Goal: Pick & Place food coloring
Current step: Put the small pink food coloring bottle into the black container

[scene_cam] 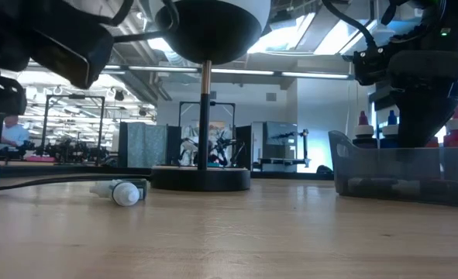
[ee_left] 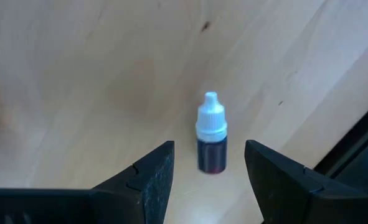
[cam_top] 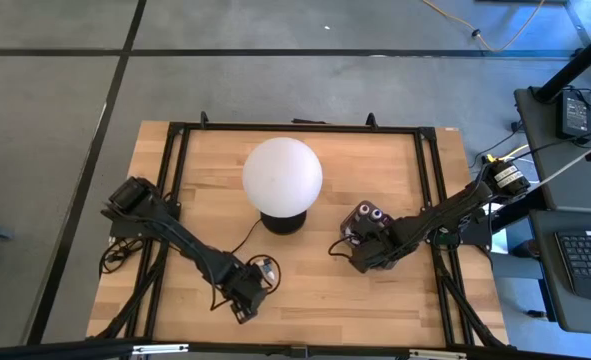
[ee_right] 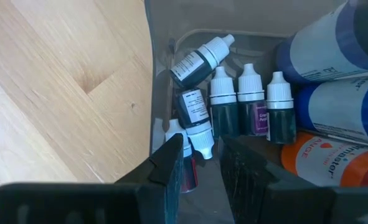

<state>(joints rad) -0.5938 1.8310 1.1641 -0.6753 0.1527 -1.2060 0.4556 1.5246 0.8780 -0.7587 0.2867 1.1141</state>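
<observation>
One small food coloring bottle (ee_left: pixel 211 140), dark with a white pointed cap, lies on its side on the wooden table (cam_top: pixel 315 290), also seen in the low view (scene_cam: pixel 125 192). My left gripper (ee_left: pixel 208 155) hovers over it, open; the bottle's base end shows between the fingers, untouched. Several more small bottles (ee_right: pixel 246 102) lie and stand in the dark translucent tray (scene_cam: pixel 399 167). My right gripper (ee_right: pixel 202 146) reaches down into that tray (cam_top: pixel 367 222), its fingers a narrow gap apart. My right gripper's one finger (ee_right: pixel 171 165) stands in front of a small red bottle (ee_right: pixel 190 174) on the tray floor. That finger hides part of the bottle, and I cannot tell whether it touches it.
The big white globe lamp (cam_top: pixel 282 172) stands mid-table on a black round base (cam_top: pixel 283 222), its cord running toward the left arm. Large blue and orange bottles (ee_right: pixel 333 62) fill the tray's other side. Black frame rails (cam_top: pixel 430 200) border the table.
</observation>
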